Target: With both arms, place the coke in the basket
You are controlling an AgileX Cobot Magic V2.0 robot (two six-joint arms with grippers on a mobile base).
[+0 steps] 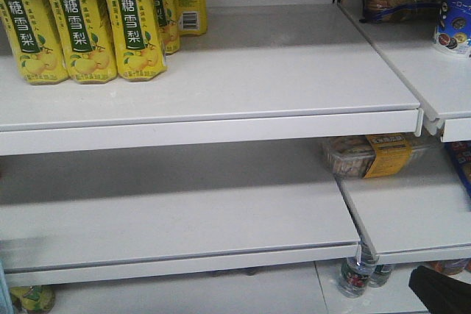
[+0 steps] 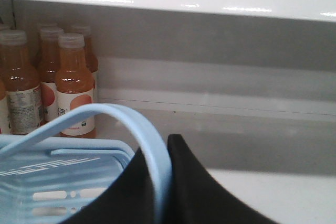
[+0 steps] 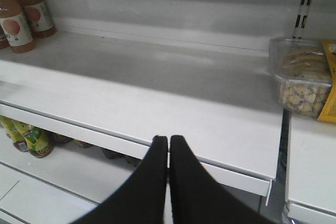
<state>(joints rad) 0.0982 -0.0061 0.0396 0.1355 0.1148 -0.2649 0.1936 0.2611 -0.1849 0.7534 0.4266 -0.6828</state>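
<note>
The light blue basket [image 2: 63, 182] fills the lower left of the left wrist view, and its strap handle [image 2: 113, 113] arches up over it. My left gripper [image 2: 160, 153] is shut on that handle, which runs between the two black fingers. My right gripper [image 3: 168, 139] is shut with nothing between its fingers, in front of the edge of a white shelf [image 3: 157, 93]. A black part of an arm [image 1: 441, 288] shows at the bottom right of the front view. The coke is out of view in all frames.
Yellow pear-drink cartons [image 1: 81, 20] stand on the upper shelf at left. Peach-coloured juice bottles [image 2: 73, 87] stand behind the basket. A clear snack tray [image 3: 302, 80] lies at the right of the middle shelf. Dark bottles [image 1: 358, 273] stand on the lowest shelf.
</note>
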